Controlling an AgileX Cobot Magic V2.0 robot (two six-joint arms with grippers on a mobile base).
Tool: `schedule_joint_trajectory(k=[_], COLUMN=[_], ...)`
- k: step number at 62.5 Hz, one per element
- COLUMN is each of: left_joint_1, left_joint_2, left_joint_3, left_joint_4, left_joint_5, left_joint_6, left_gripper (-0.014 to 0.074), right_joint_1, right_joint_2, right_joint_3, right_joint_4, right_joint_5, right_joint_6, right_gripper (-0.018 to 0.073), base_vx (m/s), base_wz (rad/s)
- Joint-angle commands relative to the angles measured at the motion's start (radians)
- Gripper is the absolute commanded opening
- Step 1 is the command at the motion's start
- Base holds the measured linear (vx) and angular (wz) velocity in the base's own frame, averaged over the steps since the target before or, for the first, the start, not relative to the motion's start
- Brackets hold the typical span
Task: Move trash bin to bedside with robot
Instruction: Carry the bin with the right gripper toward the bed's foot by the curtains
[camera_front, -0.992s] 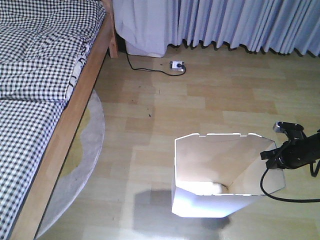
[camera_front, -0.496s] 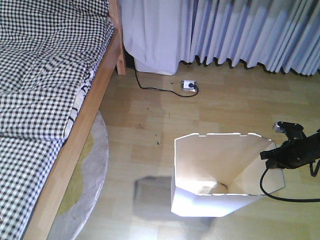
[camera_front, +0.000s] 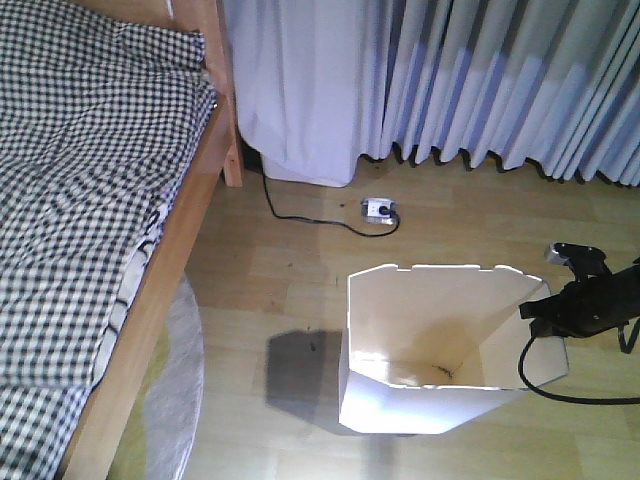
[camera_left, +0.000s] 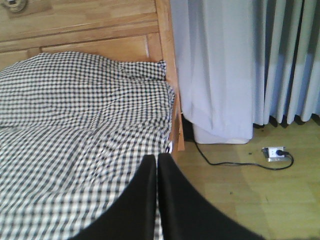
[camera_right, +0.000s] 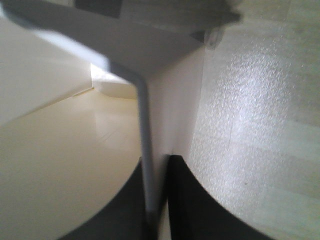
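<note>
The white trash bin (camera_front: 430, 350) stands on the wooden floor at lower centre, its angular rim open upward. My right gripper (camera_front: 535, 310) is shut on the bin's right wall; in the right wrist view the thin rim (camera_right: 142, 125) runs between the two black fingers (camera_right: 182, 200), one inside and one outside. The bedside (camera_front: 170, 290), a light-brown wooden rail under checked bedding (camera_front: 80, 180), lies to the left, with a strip of floor between it and the bin. My left gripper (camera_left: 157, 165) is shut and holds nothing, hovering over the bedding (camera_left: 85, 130).
Grey-white curtains (camera_front: 480, 80) hang along the back wall. A white power strip (camera_front: 381, 209) with a black cable (camera_front: 300, 215) lies on the floor behind the bin. A round grey rug (camera_front: 175, 390) pokes out from under the bed. A black cable (camera_front: 560, 385) loops beneath the right arm.
The whole view has advanced toward the curtains and bed head: bed, outlet and curtains shifted down and nearer. The bin and right gripper keep the same place in the view, still clamped.
</note>
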Motion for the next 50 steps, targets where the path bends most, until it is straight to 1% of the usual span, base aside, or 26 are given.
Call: schedule_joint_trajectory(k=[1,30,50], left_joint_1=[-0.006,-0.006,-0.006], left_joint_2=[-0.01,-0.01,-0.01], left_joint_3=[0.029,0.029,0.029], left_joint_4=[-0.001,-0.001,-0.001], left_joint_5=[-0.073,-0.073,-0.073], left_joint_6=[-0.008,-0.008,-0.008], left_gripper=[-0.0006,-0.0006,-0.0006], right_joint_1=[-0.005,-0.005,-0.005], right_joint_2=[-0.075,-0.075,-0.075], right_joint_3=[-0.015,-0.015,-0.015], right_joint_4=[0.056,0.056,0.056], right_joint_5=[0.13,0.13,0.13], right_joint_6=[0.008,0.008,0.008], right_gripper=[-0.0006,-0.0006,-0.0006], base_vx=[0.39,0.32,0.31], base_wz=[-0.14,-0.2,0.0])
